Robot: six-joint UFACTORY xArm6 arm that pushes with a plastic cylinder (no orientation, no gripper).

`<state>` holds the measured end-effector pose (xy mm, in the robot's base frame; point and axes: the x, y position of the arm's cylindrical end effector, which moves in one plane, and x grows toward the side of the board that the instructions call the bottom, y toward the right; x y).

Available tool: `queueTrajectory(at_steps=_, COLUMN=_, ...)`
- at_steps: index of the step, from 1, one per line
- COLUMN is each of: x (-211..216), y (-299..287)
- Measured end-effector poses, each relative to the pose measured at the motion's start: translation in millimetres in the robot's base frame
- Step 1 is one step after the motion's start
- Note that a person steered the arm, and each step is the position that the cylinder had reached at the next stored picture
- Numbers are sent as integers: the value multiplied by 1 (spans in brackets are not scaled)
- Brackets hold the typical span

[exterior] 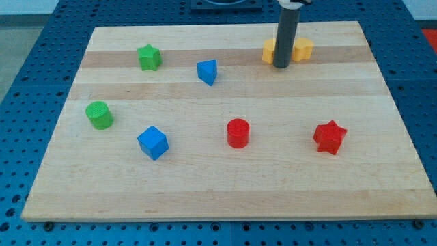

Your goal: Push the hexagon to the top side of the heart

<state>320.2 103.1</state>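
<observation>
Two yellow blocks sit near the top edge of the wooden board, right of centre. The left one [270, 51] looks like the hexagon. The right one [304, 48] looks like the heart. My dark rod comes down between them and hides part of each. My tip [280, 66] rests on the board just below the gap, touching or nearly touching both blocks. The hexagon is level with the heart, to its left.
A green star [149, 57] and a blue triangular block [207, 71] lie in the upper left. A green cylinder [100, 115], a blue cube [152, 142], a red cylinder [238, 132] and a red star [330, 137] lie across the lower half. The board's top edge [225, 27] runs just above the yellow blocks.
</observation>
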Motion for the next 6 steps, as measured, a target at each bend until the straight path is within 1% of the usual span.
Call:
queueTrajectory(at_steps=1, x=15, y=-19)
queueTrajectory(at_steps=2, x=21, y=-79)
queueTrajectory(at_steps=3, x=13, y=-112)
queueTrajectory(at_steps=4, x=11, y=-110)
queueTrajectory(at_steps=6, x=2, y=-85)
